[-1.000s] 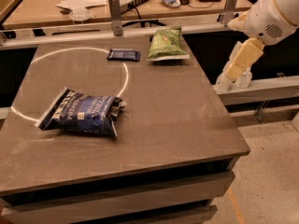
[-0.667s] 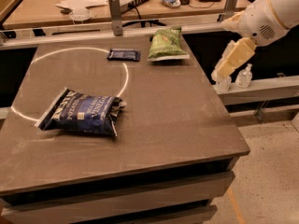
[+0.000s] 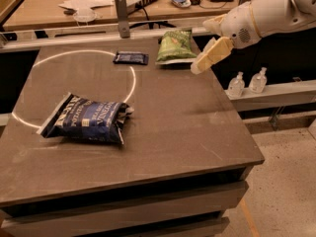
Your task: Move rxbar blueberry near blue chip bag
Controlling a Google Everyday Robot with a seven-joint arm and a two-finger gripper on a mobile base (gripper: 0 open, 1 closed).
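Approach phase, by the look of it: nothing was gripped yet. The hand (image 3: 198, 67) hung in the air over the far-right part of the table (image 3: 197, 132), just beside the green chip bag (image 3: 175, 46) on its right, tip angled down and to the left. Whether it was wide or narrow I couldn't tell from this angle, but it carried nothing. The rxbar blueberry (image 3: 131, 58) lay flat near the table's far edge, approx. at the far-right stretch of the white ring (image 3: 134, 80) marked on the top. It sat just left of the green bag, not touching it, and well apart from the hand. The blue chip bag (image 3: 86, 120) lay on its side in the near-left area, crinkled, well apart from the bar. Next move, I reckoned, called for the hand to cross left past the green bag w/o clipping it. Then it should drop over the bar and close across its narrow side. The bar was thin and flat, so the hand would need to go right down to the table surface. After that: lift, carry toward the near left, set down beside the blue bag.
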